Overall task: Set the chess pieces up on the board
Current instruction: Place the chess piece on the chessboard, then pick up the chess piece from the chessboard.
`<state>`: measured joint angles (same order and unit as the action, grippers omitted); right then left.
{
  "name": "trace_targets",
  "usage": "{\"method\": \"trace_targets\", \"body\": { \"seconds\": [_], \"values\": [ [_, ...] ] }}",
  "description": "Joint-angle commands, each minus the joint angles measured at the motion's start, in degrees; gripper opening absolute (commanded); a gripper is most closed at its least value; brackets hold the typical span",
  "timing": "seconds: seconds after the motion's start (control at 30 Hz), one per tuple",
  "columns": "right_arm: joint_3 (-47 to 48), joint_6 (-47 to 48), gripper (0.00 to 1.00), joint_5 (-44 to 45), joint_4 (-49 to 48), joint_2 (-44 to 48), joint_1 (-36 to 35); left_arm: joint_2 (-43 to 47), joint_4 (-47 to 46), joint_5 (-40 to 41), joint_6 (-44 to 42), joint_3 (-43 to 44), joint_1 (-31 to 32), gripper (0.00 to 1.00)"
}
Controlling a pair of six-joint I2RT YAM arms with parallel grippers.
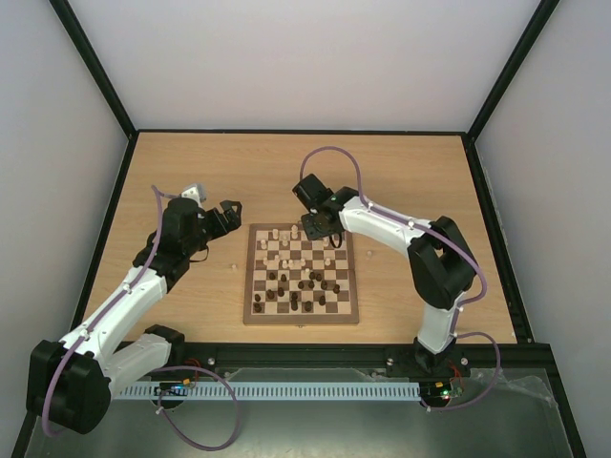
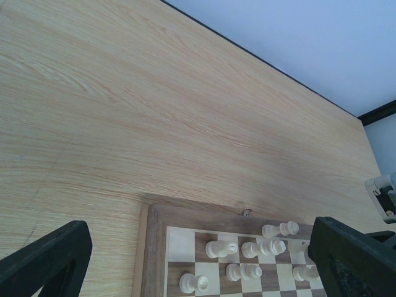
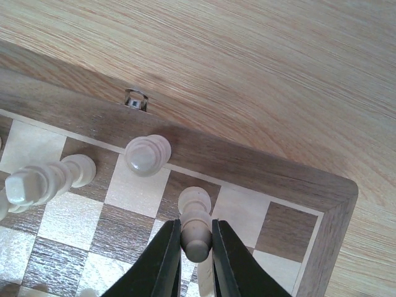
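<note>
The board (image 1: 303, 319) lies mid-table, with cream chess pieces (image 1: 286, 239) on its far rows and dark ones (image 1: 305, 286) nearer me. My right gripper (image 1: 316, 227) is over the far right part of the board. In the right wrist view it (image 3: 197, 234) is shut on a cream piece (image 3: 196, 213) that stands upright, foot over a dark square of the far row by the border (image 3: 247, 162). My left gripper (image 1: 227, 211) hangs open and empty beside the board's far left corner. Between its fingers (image 2: 46, 257) I see several cream pieces (image 2: 220, 249) on the board (image 2: 154, 247).
Another cream piece (image 3: 147, 154) stands just left of the held one, with a further one (image 3: 43, 179) beyond it. A small metal clasp (image 3: 137, 99) sits on the board's far edge. Black frame rails (image 1: 124, 124) and white walls bound the wooden table (image 1: 401, 181).
</note>
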<state>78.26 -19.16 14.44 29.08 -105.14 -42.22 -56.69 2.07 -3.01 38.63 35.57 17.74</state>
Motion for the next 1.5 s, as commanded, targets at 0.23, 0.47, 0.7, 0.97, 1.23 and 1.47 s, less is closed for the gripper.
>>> {"method": "trace_targets", "body": {
  "seconds": [0.23, 0.47, 0.7, 0.97, 1.23, 1.47],
  "values": [
    [1.9, 0.9, 0.15, -0.6, 3.5, -2.7, 0.4, -0.2, -0.8, -0.7, 0.2, -0.8, 0.0, 1.0],
    [1.8, 0.9, 0.15, -0.6, 3.6, -2.7, 0.4, -0.3, -0.8, -0.7, 0.2, -0.8, -0.1, 0.99],
    [1.8, 0.9, 0.18, -0.6, 3.8, -3.1, 0.4, -0.3, -0.8, -0.7, 0.1, -0.8, 0.0, 1.0],
    [2.3, 0.6, 0.29, -0.8, 3.7, -1.6, 0.5, -0.2, -0.8, -0.8, 0.1, -0.8, 0.0, 1.0],
    [6.1, 0.3, 0.37, -1.2, 4.2, -0.6, 0.4, 0.3, -0.8, -0.8, 0.2, -0.8, 0.0, 1.0],
    [11.3, 0.9, 0.34, -1.5, 5.6, -4.8, 0.4, 0.8, -0.5, -0.8, 0.3, -0.7, -0.1, 0.99]
  ]
}}
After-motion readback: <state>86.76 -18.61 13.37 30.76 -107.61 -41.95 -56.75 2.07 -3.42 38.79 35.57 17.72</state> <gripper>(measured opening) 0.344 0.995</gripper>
